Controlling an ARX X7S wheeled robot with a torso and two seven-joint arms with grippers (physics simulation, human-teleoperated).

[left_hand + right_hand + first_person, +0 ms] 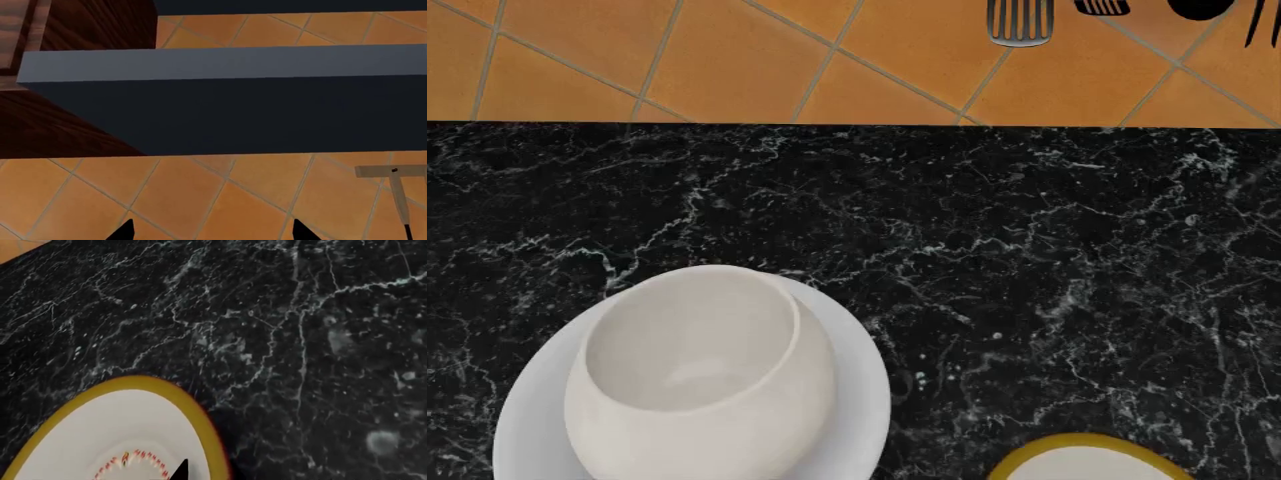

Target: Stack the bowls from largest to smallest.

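The deep cream-white bowl sits inside the wide shallow white bowl at the counter's near left. At the near right edge only the top of the small bowl with the yellow rim shows. In the right wrist view the small bowl fills the near corner, red-dotted ring visible. My right gripper straddles its rim: one black fingertip is inside the bowl, the other is lost against the dark counter. My left gripper is open facing the tiled wall, holding nothing. Neither gripper shows in the head view.
The black marble counter ends at a far edge with an orange tiled wall beyond. Utensils show at the far right. In the left wrist view, a dark grey slab and a brown wood cabinet lie ahead.
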